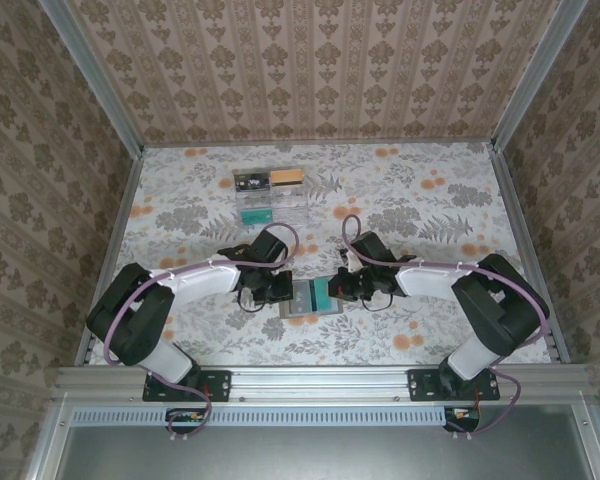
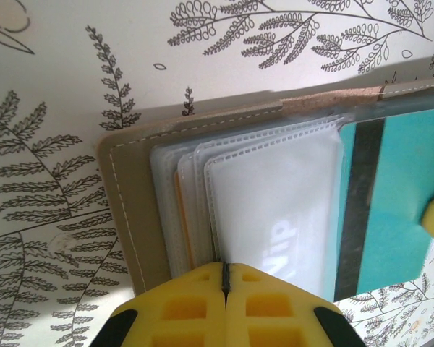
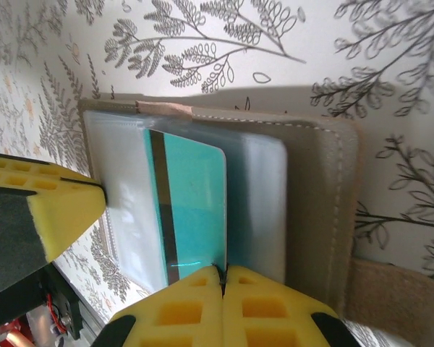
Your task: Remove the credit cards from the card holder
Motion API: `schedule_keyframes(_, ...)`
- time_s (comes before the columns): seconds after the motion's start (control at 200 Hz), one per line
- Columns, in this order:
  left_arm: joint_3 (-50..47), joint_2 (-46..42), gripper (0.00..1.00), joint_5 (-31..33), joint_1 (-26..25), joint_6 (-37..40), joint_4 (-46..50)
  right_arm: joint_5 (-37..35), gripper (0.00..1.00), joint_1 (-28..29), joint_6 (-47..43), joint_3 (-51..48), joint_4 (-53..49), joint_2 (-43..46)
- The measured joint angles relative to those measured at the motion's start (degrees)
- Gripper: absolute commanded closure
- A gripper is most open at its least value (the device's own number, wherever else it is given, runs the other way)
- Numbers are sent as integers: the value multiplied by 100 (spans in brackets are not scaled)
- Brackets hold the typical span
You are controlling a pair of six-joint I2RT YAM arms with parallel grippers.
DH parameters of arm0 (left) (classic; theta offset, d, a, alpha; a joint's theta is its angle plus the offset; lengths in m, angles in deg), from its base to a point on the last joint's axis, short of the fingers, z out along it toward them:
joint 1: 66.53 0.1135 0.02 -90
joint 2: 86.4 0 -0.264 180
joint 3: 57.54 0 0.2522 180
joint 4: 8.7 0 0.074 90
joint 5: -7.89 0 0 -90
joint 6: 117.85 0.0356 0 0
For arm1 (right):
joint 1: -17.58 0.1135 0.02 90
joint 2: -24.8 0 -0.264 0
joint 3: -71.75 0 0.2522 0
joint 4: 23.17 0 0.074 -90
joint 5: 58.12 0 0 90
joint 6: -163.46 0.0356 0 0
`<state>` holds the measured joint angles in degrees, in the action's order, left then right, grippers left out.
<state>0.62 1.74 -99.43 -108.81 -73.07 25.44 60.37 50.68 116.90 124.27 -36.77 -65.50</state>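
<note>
Card holder [image 1: 310, 298] on floral tabletop [image 1: 430, 210], wallpapered walls [image 1: 320, 70] around

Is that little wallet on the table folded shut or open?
Open: the grey-brown two-panel wallet lies spread flat, inner pockets up, a teal card showing.

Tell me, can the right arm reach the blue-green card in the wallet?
Probably yes. The right gripper is shut right at the near edge of the teal card, with nothing between them.

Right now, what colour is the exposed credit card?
The credit card is teal with a dark stripe; best in right wrist view.
</note>
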Motion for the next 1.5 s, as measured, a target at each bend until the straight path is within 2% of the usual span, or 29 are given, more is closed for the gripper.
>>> schedule_keyframes(0.065, 0, -13, 100, 0, 0, 2, 0, -17, 100, -52, -28, -11, -85, 138)
schedule_keyframes(0.15, -7, -50, 92, 24, 7, 7, 17, -52, 100, -122, -107, -26, -221, 339)
schedule_keyframes(0.395, -15, -479, 54, 175, 114, 76, 243, -125, 100, -256, -201, -37, -573, 807)
schedule_keyframes(0.675, 2, -1338, 29, 437, 345, -114, 229, -157, 100, -302, -297, 129, -953, 1353)
schedule_keyframes(0.89, 0, -2140, 27, 332, 754, -155, 72, -216, 100, -409, -369, 581, -1113, 1600)
schedule_keyframes(1.135, -199, -2448, 44, -555, 1318, -568, -1054, -9, 100, -614, -376, 970, -979, 1622)
schedule_keyframes(1.345, -299, -2120, 57, -1427, 1384, -1196, -2339, 527, 100, -791, -68, 1038, -149, 1587)
schedule_keyframes(1.5, -297, -1858, 59, -1862, 1384, -1493, -2935, 925, 100, -811, 243, 1062, 529, 1327)
